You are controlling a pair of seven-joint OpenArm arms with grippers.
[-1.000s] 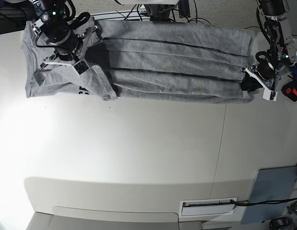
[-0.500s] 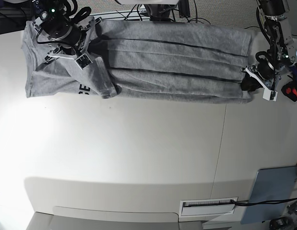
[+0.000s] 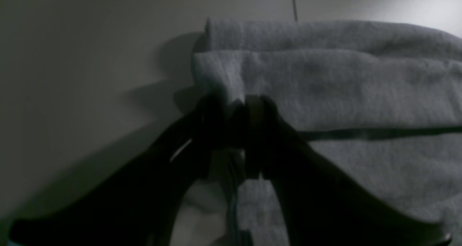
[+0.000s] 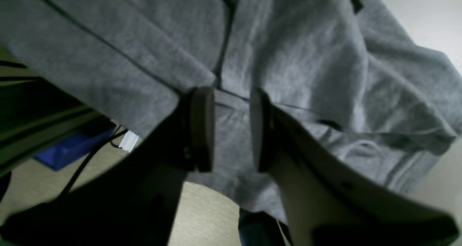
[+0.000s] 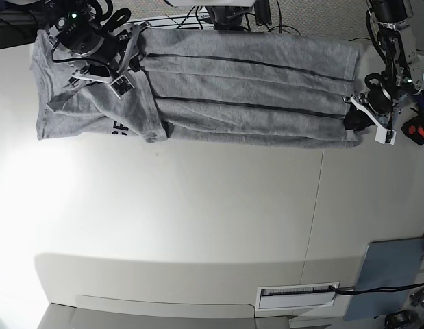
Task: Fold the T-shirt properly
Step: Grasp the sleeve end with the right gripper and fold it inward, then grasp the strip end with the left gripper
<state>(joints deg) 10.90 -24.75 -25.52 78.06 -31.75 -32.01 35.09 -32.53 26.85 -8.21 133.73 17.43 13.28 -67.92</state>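
With the left gripper (image 3: 232,110) pinching the T-shirt (image 5: 246,89) hem and the right gripper (image 4: 231,128) parted, empty, pulling could undo the pleats.

Left gripper (image 3: 234,110) is pinched on cloth — right gripper (image 4: 231,128) hangs with jaws parted, gripping nothing.

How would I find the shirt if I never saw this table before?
Look at the big white table and follow it to its far edge. The shirt lies stretched along it in long folds between the two hands. It is the only grey cloth there, with black letters showing at one end.
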